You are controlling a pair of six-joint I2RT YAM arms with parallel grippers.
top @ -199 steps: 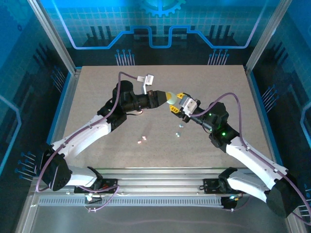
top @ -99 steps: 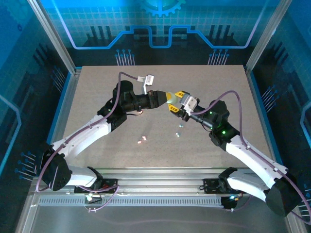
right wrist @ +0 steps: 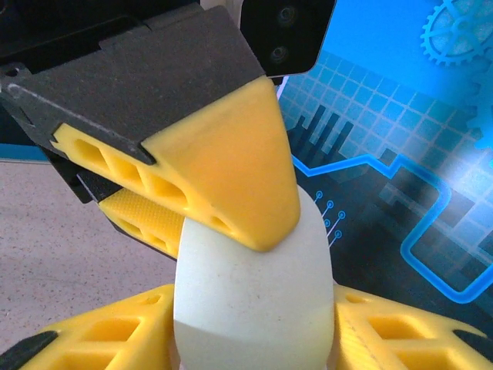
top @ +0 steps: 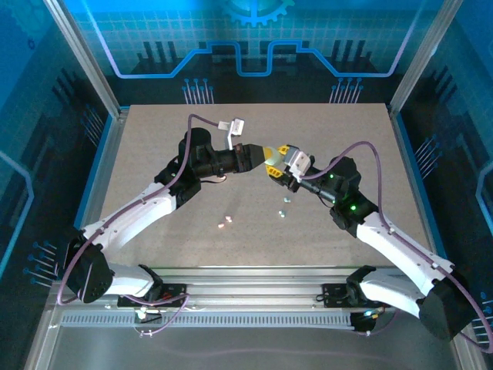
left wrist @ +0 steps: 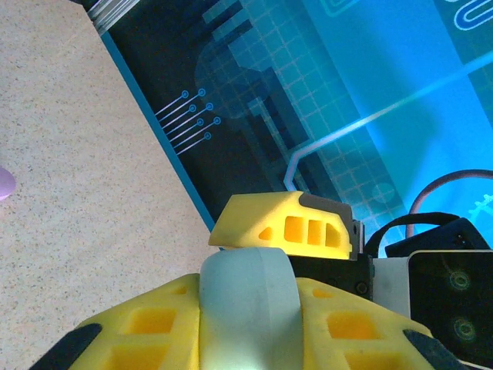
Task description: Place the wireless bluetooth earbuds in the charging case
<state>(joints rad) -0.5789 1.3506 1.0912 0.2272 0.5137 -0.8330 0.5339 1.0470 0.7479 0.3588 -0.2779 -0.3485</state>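
Note:
A pale mint charging case (top: pixel 270 156) hangs above the middle of the table, held from one side. My left gripper (top: pixel 264 157) is shut on it from the left; in the left wrist view the case (left wrist: pixel 246 324) sits between the yellow fingers (left wrist: pixel 139 331). My right gripper (top: pixel 278 166) is part open around the same case (right wrist: pixel 254 308) from the right, its fingers (right wrist: pixel 385 331) not yet gripping it. On the table below lie tiny earbuds: a pink pair (top: pixel 223 223) and a mint pair (top: pixel 283 208).
The grey table (top: pixel 154 139) is bounded by a blue-edged frame and dark patterned walls. A purple rounded thing (left wrist: pixel 3 185) is cut off at the left edge of the left wrist view. Both arms arch over the table's centre.
My right gripper has barely moved. The case stays held in my left gripper, and the earbuds on the table have not moved.

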